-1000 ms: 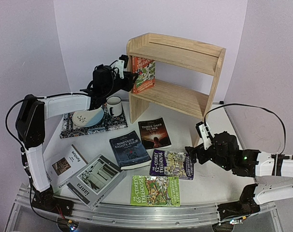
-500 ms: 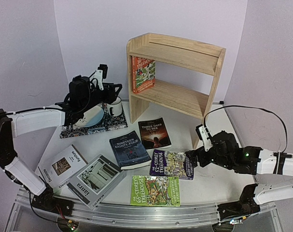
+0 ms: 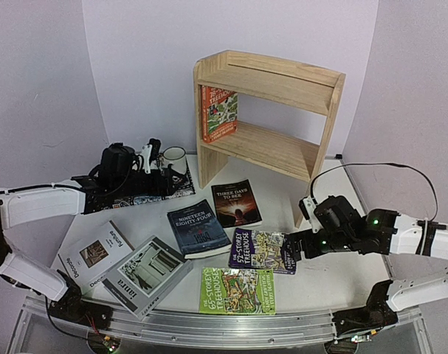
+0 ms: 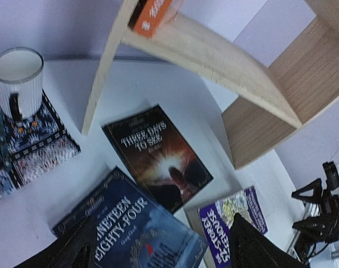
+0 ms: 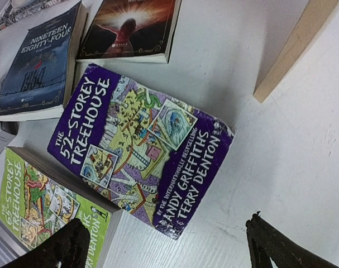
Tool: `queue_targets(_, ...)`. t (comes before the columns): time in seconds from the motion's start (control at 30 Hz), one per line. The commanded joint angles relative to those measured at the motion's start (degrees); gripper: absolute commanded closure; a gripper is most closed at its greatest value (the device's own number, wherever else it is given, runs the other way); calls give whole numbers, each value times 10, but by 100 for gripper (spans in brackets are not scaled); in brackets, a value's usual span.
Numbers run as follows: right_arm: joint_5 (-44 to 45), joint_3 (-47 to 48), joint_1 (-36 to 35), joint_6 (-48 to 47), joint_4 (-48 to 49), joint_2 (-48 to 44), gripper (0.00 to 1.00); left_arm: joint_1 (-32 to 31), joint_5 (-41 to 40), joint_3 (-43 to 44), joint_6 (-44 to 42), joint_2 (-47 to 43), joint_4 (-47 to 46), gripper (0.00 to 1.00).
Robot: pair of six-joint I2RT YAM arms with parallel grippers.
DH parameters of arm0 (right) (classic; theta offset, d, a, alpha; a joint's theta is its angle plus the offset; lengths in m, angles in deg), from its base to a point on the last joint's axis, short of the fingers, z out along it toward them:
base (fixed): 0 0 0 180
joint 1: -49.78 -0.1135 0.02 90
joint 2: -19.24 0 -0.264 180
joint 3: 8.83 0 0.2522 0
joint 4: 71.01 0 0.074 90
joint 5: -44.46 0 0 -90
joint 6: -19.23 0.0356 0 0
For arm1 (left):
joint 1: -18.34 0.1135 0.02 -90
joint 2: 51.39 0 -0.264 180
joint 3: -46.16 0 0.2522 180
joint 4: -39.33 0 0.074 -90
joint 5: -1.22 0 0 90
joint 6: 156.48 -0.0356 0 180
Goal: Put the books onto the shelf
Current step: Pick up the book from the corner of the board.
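Seven books, six of them flat on the table (image 3: 312,199): white Decorate (image 3: 94,254) near the left edge, grey ianra (image 3: 146,274) just beside it at the near edge. The left gripper (image 4: 165,223) hangs over one placemat (image 3: 181,188) by one mug (image 3: 173,157), fingers spread, holding nothing. Then blue Nineteen Eighty-Four (image 3: 198,227), black Three Days to See (image 3: 236,203), green Treehouse (image 3: 237,290), purple Treehouse (image 3: 264,251). An orange Treehouse (image 3: 219,113) stands at the left end of the shelf (image 3: 283,85)'s lower tier, bare board to its right. The right gripper (image 5: 163,223) hovers over the purple book's right edge, fingers wide apart
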Motion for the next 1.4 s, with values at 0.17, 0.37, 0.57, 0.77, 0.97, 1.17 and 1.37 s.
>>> queue_targets(0.17,-102,-6,1,181,-64,54,2,-71,97,-39,132,-9,105,0)
queue_targets(0.37,-166,-43,-3,221,16,80,2,-153,78,-79,197,-9,54,8)
queue_targets(0.57,-143,-47,-52,260,97,135,10,-186,85,-114,251,20,-27,25)
queue_targets(0.77,-170,-46,-73,284,182,199,26,-216,118,-98,252,79,-28,30)
queue_targets(0.97,-177,-67,-77,299,211,203,48,-235,124,-103,250,96,-28,29)
queue_targets(1.17,-180,-77,-77,300,228,210,49,-241,125,-105,244,118,-27,28)
queue_targets(1.37,-194,-79,-78,293,252,230,59,-247,135,-103,246,136,-27,28)
